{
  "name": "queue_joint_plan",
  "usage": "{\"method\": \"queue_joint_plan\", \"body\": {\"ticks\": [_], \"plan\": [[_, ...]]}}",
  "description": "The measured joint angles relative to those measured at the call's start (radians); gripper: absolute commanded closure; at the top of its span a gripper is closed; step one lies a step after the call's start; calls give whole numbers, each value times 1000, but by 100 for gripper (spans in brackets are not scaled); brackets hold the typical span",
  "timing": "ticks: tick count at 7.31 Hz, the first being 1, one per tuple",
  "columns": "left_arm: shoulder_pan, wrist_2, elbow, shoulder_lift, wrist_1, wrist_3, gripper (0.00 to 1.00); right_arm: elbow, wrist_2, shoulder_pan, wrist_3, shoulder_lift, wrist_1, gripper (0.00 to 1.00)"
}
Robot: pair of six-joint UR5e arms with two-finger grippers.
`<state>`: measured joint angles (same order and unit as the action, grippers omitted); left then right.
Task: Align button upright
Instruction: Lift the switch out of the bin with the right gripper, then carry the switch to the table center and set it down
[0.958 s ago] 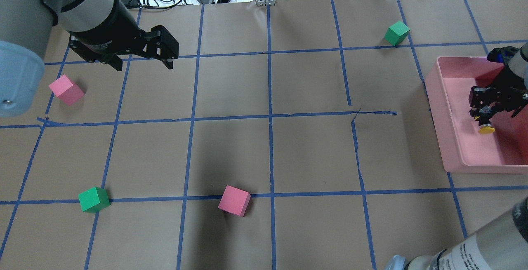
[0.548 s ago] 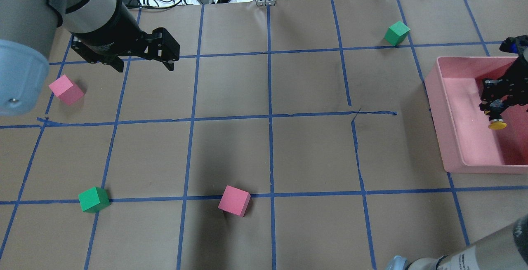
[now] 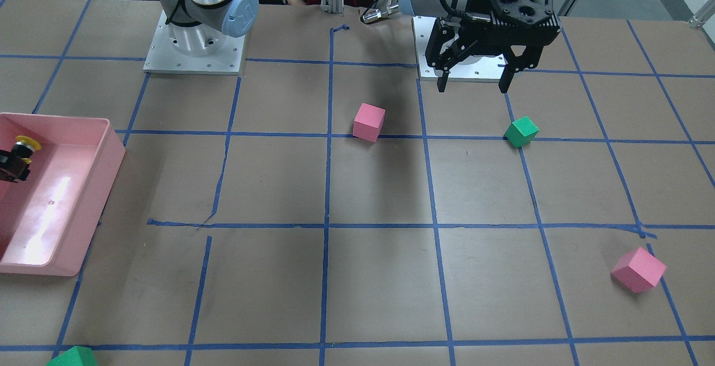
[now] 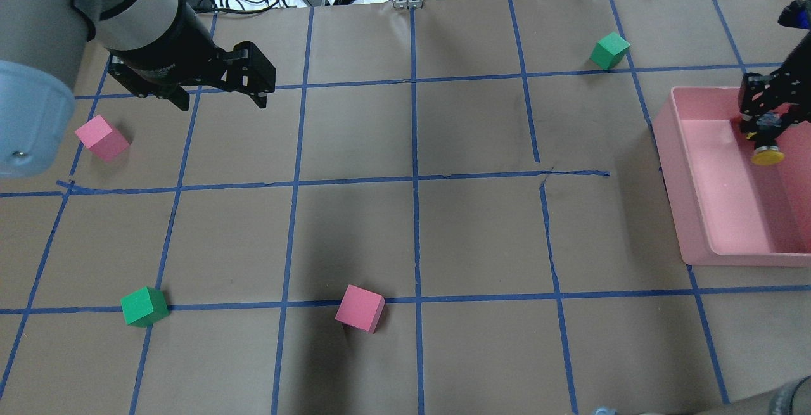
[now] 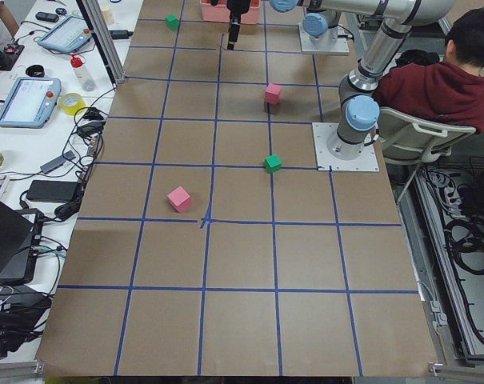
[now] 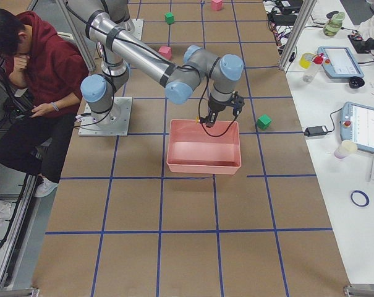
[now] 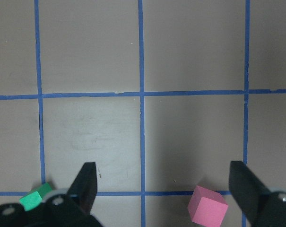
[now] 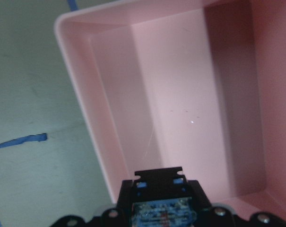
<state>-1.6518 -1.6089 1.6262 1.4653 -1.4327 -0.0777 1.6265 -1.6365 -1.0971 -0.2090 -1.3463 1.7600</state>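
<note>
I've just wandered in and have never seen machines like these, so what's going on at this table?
The right gripper has a small yellow-capped push button pinched between its fingers and holds it over the pink bin; the button is not yet set down. The left gripper hangs open and empty over the table. A pink cube and a green cube lie untouched nearby.
</note>
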Motion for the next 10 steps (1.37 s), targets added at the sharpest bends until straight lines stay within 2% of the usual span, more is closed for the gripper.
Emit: {"method": "queue_joint_plan", "body": {"ticks": [2,5,7,10], "plan": [[0,0,2,0,1,2,0,-23,5,-168,134,13,39,100],[0,0,3,0,11,7,0,-98,44,-386,315,139,158,100],[0,0,5,-1,14,7,0,-138,55,-486,415,226,216,100],[0,0,9,-1,26,7,0,-181,117,-627,516,339,324,100]]}}
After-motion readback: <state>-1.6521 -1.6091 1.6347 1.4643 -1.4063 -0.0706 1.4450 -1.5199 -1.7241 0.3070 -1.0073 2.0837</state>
